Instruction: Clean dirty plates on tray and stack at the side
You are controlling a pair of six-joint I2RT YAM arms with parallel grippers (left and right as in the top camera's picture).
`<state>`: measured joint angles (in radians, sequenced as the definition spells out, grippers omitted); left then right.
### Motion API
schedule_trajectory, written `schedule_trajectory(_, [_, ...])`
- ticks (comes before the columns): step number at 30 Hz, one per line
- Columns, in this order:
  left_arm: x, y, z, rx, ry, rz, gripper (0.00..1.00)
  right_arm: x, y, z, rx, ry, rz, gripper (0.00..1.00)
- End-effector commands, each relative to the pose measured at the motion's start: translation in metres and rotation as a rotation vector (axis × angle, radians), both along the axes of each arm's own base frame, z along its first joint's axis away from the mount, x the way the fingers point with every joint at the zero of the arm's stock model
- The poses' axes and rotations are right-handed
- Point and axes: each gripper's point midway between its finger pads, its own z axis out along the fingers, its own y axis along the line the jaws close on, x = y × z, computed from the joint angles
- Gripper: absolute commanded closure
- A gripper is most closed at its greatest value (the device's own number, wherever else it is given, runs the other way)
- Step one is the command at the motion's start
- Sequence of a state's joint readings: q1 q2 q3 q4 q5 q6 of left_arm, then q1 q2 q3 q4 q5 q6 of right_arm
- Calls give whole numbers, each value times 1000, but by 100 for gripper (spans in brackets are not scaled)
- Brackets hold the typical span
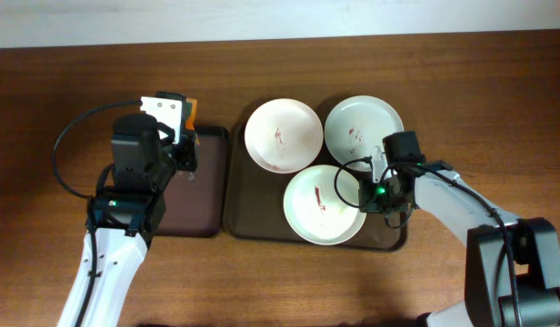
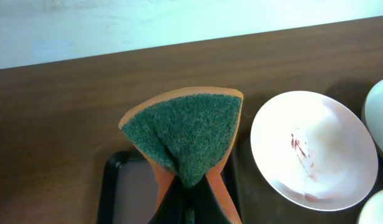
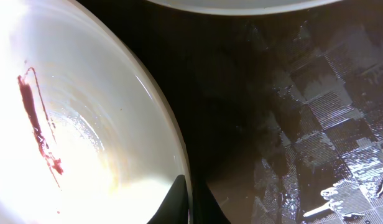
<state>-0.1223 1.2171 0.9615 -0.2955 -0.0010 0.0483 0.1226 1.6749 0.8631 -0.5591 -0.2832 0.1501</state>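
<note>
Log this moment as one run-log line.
left gripper: shut on orange-and-green scouring sponge | right gripper: at rim of front round white plate, grip unclear | large brown rectangular tray: three plates, all red-smeared, none stacked

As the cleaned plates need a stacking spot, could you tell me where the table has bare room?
Bare table lies right of the tray, toward the far edge, and in a strip in front of both trays. The tray itself is crowded: three plates fill it, nearly touching. The smaller tray shows a bare right half.

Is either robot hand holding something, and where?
Left gripper pinches the sponge by its lower end; right gripper straddles the front plate at its rim, grip uncertain.
</note>
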Motion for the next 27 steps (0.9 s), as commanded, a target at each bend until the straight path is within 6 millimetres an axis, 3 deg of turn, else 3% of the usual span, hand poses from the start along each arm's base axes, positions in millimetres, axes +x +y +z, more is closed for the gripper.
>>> schedule_trajectory(1, [1,1,15,-3,-40,6,100,2,3,-2,-3,4,11,96])
schedule_trajectory(11, [1,3,15,5,-39,19,100,2,3,-2,-3,2,12,96])
schedule_trajectory(15, [2,3,4,9,-5,19,100,3,3,-1,-3,1,11,96])
schedule_trajectory(18, [-4,4,-38,23,150,22,100,3,3,-1,-3,0,11,96])
schedule_trajectory(20, [-12,5,-79,22,297,39,100,3,3,-1,-3,0,12,96])
schedule_trajectory(23, [-20,-9,-133,-16,479,-18,100,3,3,-1,-3,0,12,96])
schedule_trajectory(27, [-28,-14,-170,-41,605,-18,100,3,3,-1,-3,0,12,96])
